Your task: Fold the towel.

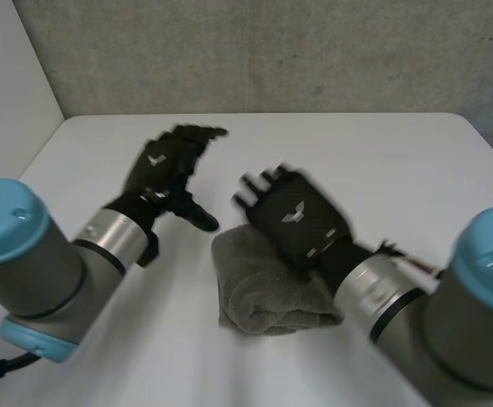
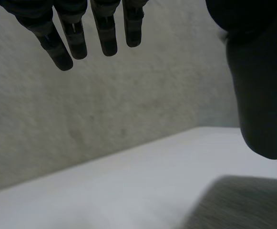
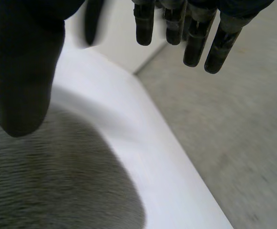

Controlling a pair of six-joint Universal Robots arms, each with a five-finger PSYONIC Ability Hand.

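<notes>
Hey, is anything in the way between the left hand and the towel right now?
Nothing visible. The left hand is open, beside the folded towel near its far corner, with just bare white table between them. The right hand is open over the towel, not in that gap.

Soft, even light w/ table (image 1: 382, 170) bright white, wall (image 1: 314, 51) duller grey, towel (image 1: 259, 284) darkest.

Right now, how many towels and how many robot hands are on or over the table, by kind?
towel: 1
hands: 2, left hand and right hand
Total: 3
</notes>
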